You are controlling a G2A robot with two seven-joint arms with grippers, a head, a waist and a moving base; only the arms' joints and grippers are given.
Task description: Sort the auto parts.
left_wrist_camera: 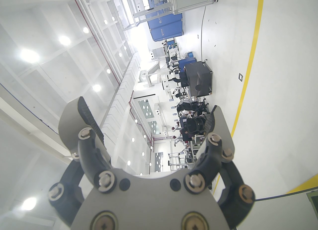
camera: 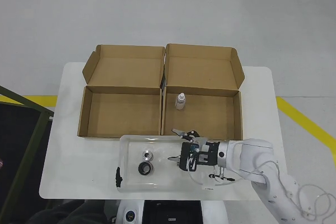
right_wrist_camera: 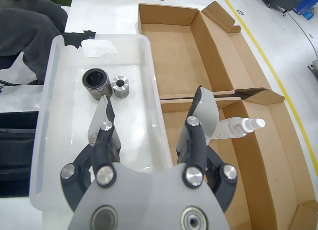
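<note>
A clear plastic bin (camera: 129, 182) (right_wrist_camera: 47, 107) at the table's front holds two metal parts: a dark hollow cylinder (camera: 145, 167) (right_wrist_camera: 95, 85) and a smaller shiny cylinder (camera: 148, 155) (right_wrist_camera: 120, 87), side by side. My right gripper (camera: 178, 147) (right_wrist_camera: 152, 103) hangs open and empty over the bin's right end, straddling the bin wall next to the right cardboard box (camera: 204, 116) (right_wrist_camera: 268, 166). A small white spray bottle (camera: 180, 101) (right_wrist_camera: 238, 126) lies in that box. The left cardboard box (camera: 120, 115) (right_wrist_camera: 174, 52) holds nothing. My left gripper (left_wrist_camera: 146, 114) is open, pointing up at the hall.
Both boxes stand behind the bin with their lids folded back. A strip of black tape (camera: 118, 177) (right_wrist_camera: 77, 37) sticks to the bin's left end. A dark green frame (camera: 11, 129) stands left of the table.
</note>
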